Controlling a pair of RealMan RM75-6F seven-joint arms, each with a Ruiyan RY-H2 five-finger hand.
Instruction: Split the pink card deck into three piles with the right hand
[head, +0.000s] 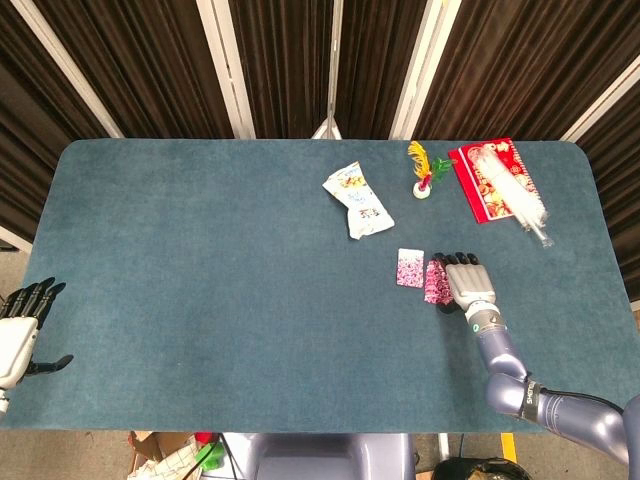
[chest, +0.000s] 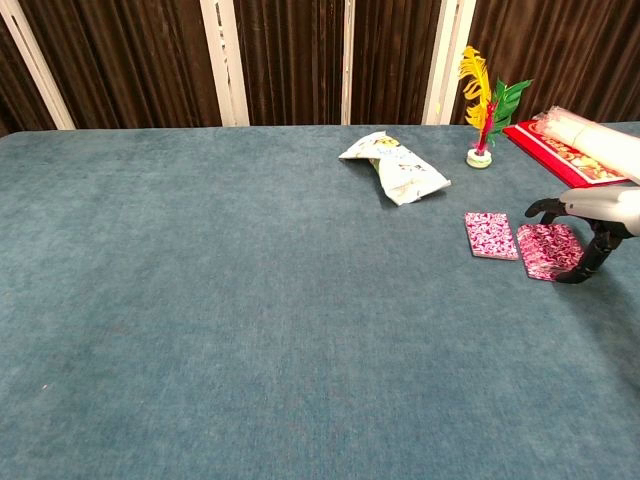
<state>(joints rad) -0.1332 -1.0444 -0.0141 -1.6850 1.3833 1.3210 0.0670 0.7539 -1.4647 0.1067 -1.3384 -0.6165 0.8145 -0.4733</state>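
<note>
— Cards where?
— Two pink piles on counter (head: 200, 260): flat pile (head: 410, 268) (chest: 490, 235) left, deck (head: 436, 281) (chest: 548, 249) just beside it, under right hand (head: 468, 284) (chest: 598, 212).
— Fingers?
— Curved down over deck, thumb at its near edge; pinching or only touching, cannot tell.
— Left hand (head: 18, 335)?
— At counter's left edge, fingers spread, holding nothing.
— Beyond?
— Snack bag (head: 358, 199) (chest: 396, 166), feather toy (head: 424, 171) (chest: 482, 108), red packet (head: 495, 180) (chest: 570, 145).
</note>
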